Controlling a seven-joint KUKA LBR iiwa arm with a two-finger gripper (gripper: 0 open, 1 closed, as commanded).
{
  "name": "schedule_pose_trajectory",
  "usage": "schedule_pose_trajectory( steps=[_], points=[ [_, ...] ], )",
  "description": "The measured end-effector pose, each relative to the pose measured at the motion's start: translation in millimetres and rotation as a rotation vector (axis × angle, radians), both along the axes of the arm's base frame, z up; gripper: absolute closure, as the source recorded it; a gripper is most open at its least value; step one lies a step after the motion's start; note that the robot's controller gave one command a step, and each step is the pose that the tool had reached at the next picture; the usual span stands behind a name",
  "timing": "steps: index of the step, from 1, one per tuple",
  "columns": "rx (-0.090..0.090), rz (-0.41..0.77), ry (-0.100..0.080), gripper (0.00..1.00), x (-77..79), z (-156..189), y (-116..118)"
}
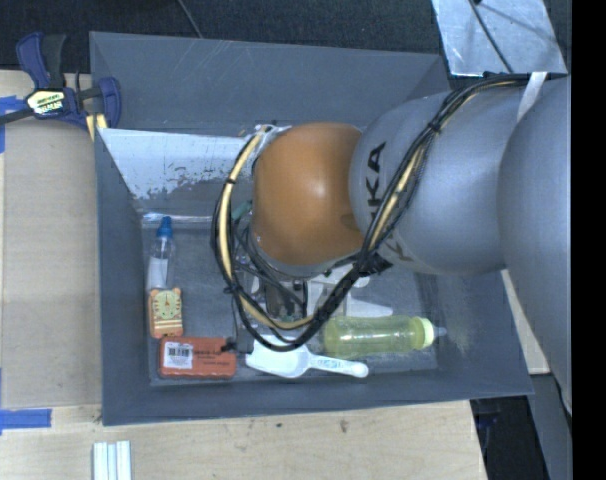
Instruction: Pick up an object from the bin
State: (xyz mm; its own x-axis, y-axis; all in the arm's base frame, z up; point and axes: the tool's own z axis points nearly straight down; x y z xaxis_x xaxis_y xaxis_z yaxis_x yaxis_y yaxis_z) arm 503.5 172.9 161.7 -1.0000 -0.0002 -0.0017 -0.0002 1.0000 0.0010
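My gripper (280,296) hangs low in the middle of the bin, its dark body partly showing below the arm's wrist. Just below it lies a white plastic scoop (305,364) near the bin's front wall. To the right of the scoop a yellow-green bottle (378,336) lies on its side. An orange box with a white label (196,358) lies to the gripper's lower left. A white flat piece (355,301) shows just right of the gripper, partly hidden by cables.
At the bin's left side a small tan box (166,311) lies below a clear bottle with a blue cap (161,248). The arm with its orange cover and cables hides the bin's middle and right.
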Motion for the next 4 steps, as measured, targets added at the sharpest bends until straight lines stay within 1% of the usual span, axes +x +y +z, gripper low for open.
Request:
schedule_pose_trajectory(
  steps=[1, 2, 3, 4],
  points=[
    [0.002, -0.019, -0.005, 0.0, -2.2, -44.9, -33.8],
    [-0.003, 0.009, 0.005, 0.0, -3.6, -71.2, -53.5],
    [0.0, 0.01, 0.002, 0.0, 47.2, -51.2, -79.8],
    [-0.001, 0.022, -0.012, 0.0, 61.3, -49.1, -102.0]
  ],
)
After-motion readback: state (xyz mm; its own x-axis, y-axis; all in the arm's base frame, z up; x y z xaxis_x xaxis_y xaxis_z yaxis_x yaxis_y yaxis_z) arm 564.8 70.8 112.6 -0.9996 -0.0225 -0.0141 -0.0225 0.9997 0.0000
